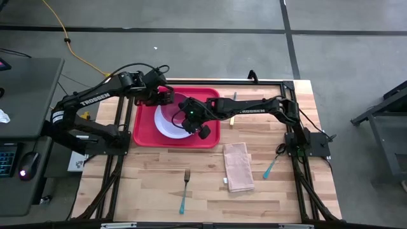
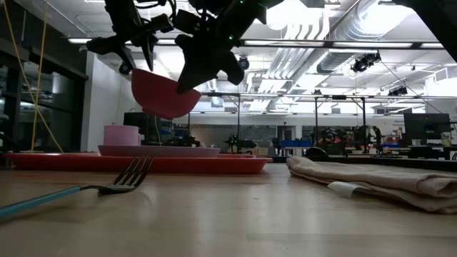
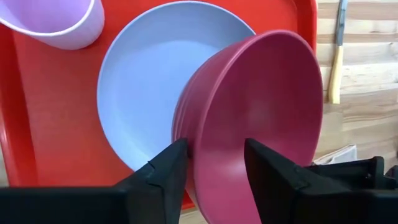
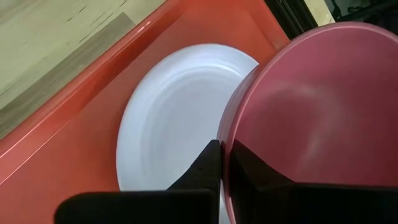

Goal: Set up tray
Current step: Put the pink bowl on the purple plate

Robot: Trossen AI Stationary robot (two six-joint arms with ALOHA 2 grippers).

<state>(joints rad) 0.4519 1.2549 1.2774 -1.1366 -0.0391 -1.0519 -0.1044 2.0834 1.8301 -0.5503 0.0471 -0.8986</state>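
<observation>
The tray lies flat on the table near its far left corner, with a plate resting inside it and a cup standing toward the tray's far left corner. Above the plate hangs a bowl, lifted clear of the tray, as the low view shows.

The right gripper has its fingers pinched tight on the bowl's rim, one inside and one outside, so the bowl tilts in the air above the plate. The left gripper is at the bowl's rim too, its fingers set either side of the wall with a small gap showing, so it looks part open rather than clamped. Both arms meeting here suggests the bowl is being steadied or passed for setting down on the plate.

Outside the tray, a fork lies near the table's front edge, a folded napkin just right of it, and another utensil near the right edge.
</observation>
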